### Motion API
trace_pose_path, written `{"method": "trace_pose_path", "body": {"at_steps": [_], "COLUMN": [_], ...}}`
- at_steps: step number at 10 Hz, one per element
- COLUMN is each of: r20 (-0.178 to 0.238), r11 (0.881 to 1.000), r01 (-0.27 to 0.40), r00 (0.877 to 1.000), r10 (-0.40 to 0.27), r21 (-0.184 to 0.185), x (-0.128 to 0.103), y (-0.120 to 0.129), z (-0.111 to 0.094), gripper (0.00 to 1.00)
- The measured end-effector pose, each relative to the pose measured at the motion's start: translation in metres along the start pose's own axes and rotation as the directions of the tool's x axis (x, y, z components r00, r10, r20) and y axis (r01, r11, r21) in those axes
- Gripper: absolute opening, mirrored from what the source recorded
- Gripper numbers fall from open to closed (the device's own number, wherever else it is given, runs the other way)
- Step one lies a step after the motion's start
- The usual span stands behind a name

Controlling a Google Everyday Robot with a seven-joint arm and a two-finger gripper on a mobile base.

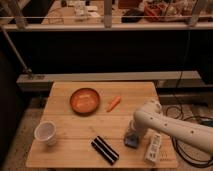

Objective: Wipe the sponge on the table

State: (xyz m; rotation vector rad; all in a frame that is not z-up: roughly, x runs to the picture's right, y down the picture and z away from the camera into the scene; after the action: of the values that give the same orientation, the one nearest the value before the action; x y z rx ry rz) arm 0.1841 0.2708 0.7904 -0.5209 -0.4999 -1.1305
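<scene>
**Counter** (67, 122): square light-wood top, plank seams visible. Carries items below. All posns. given rel. to bowl.

**Bowl** (84, 100): orange, round, shallow, upright. Sits on far-left part of counter as seen.

**Carrot** (114, 103): small, orange, lying flat at a slant. Just right of bowl, not touching it.

**Cup** (46, 133): white, upright, mouth up. Nearer the viewer than bowl and to its left, well apart.

**Block** (105, 149): black, ribbed, flat, set diagonally. Nearer than bowl and slightly to its right, close to counter's near edge.

**Sponge** (131, 142): small, blue-grey pad, flat on counter. Right of bowl and nearer the viewer, well apart from it. Lies between block and bottle. Upper part covered by gripper.

**Bottle** (153, 148): white tube type. Item farthest from bowl, by counter's near-right corner. Standing or lying: cannot tell.

**Arm** (170, 127): white. Enters from right edge, bends at an elbow right of bowl and carrot, then drops toward counter.

**Gripper** (132, 135): at arm's end, pointing down, directly on top of sponge, apparently in contact w/ it. Whether it is open or closed, or has hold of sponge: cannot tell.

**Cable** (196, 150): dark, on floor off counter's right side, far from bowl.
</scene>
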Motion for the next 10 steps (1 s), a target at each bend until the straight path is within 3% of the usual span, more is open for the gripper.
{"method": "trace_pose_path", "body": {"at_steps": [2,4,8,10], "r20": [-0.014,-0.027,-0.062,-0.061], "r11": [0.997,0.992,0.989,0.992], "r01": [-0.075,-0.129,-0.146,-0.114], "r00": [0.997,0.991,0.987,0.991], "r10": [0.075,0.129,0.148,0.117], "r21": [0.002,0.008,0.032,0.049], "x": [0.010,0.037,0.115,0.140], "y": [0.027,0.037,0.023,-0.001], "z": [-0.004,-0.007,-0.018,-0.015], "gripper": [0.56,0.56,0.56,0.56]}}
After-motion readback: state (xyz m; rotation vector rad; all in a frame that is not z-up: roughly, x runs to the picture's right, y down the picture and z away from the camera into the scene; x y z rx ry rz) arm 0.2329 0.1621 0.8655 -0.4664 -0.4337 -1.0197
